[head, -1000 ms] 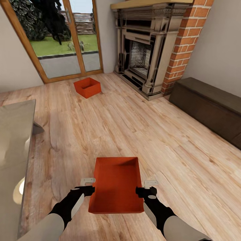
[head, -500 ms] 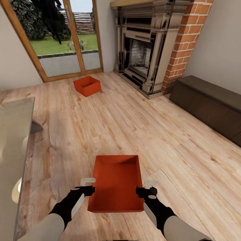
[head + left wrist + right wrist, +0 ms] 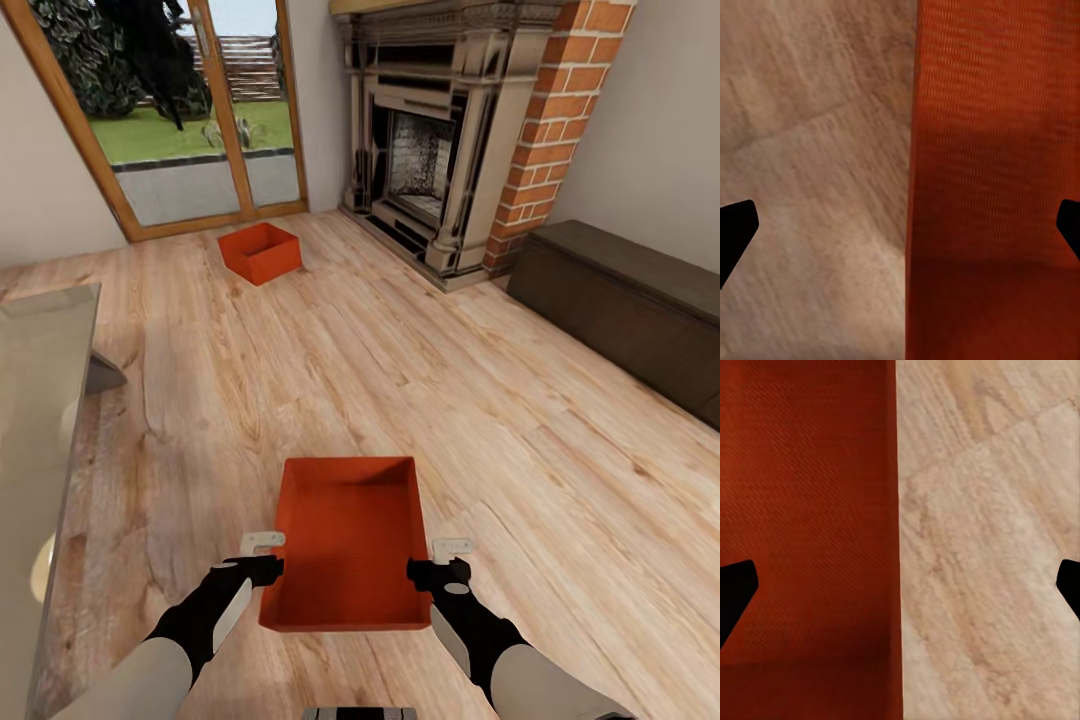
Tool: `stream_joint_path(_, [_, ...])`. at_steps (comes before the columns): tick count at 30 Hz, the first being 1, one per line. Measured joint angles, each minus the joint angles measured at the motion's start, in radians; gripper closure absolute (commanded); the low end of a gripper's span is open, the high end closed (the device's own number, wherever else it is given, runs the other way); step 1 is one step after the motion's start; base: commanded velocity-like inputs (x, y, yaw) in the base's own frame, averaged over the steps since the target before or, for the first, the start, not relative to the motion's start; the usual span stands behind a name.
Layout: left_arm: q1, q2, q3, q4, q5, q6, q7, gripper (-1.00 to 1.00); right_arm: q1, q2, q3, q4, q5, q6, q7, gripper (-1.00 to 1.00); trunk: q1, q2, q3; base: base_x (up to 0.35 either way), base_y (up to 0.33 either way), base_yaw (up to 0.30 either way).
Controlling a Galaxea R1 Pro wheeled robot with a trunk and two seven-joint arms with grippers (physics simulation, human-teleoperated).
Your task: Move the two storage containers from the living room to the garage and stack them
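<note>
Left gripper point(image 3: 265, 557) wide open, astride the left side wall of the near storage container point(image 3: 345, 540): in the left wrist view, one dark fingertip point(image 3: 735, 232) over the plank floor point(image 3: 300, 380), the other over the red inside, the wall edge running between them. Right gripper point(image 3: 442, 560) likewise spread, set over the right wall in mirror fashion. No squeeze on either wall as far as the wrist views tell, and no saying from these pictures whether the bin rests on the boards or hangs just clear of them.

Second storage container point(image 3: 260, 253) far off and a little left, on the wood floor of the living room near the glass doors point(image 3: 190, 130), well apart from the first. Fireplace point(image 3: 420, 160) far right, dark low cabinet point(image 3: 630, 300) along the right wall, glass desk point(image 3: 40, 400) at the near left.

Step in hand, by judgement: securing the first bin for the carry to the garage, with none of the stacking begun. Next move likely calls for closing both sets of jaws on the thin walls evenly, then lifting level, keeping clear of the desk edge on the left when turning away.
</note>
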Motion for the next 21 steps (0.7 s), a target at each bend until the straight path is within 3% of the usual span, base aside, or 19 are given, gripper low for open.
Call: stream_joint_path(21, [0.000,0.000,0.000,-0.005,0.000,0.000,0.001,-1.00,0.000,0.000,-0.001,0.000,0.000,0.003,0.000,-1.00,0.081,-0.147,-0.066,0.000,0.000,0.000])
